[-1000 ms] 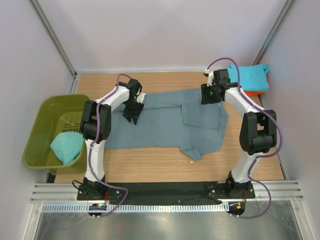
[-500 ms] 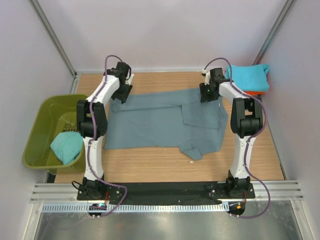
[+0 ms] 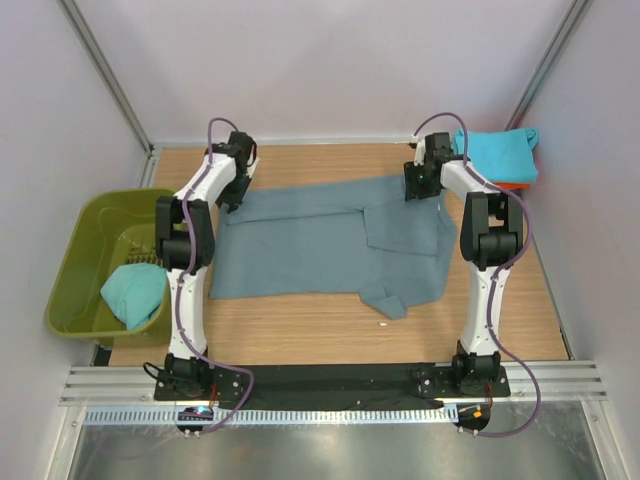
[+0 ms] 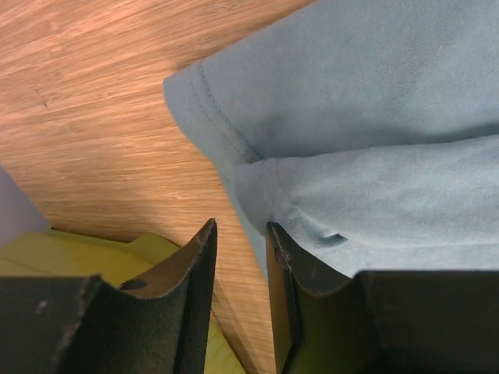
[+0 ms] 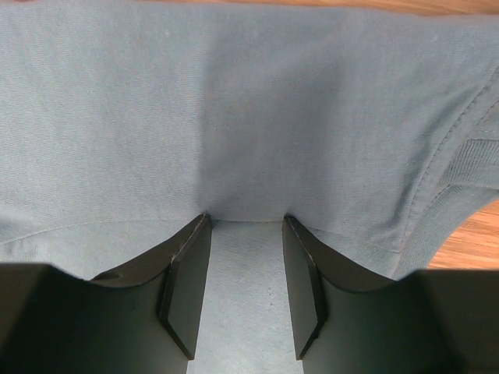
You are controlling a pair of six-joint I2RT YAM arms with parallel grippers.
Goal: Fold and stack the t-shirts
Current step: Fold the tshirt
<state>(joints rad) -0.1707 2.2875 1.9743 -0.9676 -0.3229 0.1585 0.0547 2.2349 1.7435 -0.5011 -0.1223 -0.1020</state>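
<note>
Blue-grey tee (image 3: 310, 245) lies spread mid-worktop, nearer the far edge. L gripper (image 4: 241, 227) sits at its far-left hem corner, jaws barely apart, cloth just beside and not btwn them. R gripper (image 5: 246, 220) is open, straddling cloth at the far-right end. Best bet: pinch both corners fully, lift evenly — else the fold skews.

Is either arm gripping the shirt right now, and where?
Neither. The right gripper stands open, fingers just inside the far edge of the blue-grey t-shirt near its collar. The left gripper, nearly closed at a hem corner, is not pinching it.
</note>
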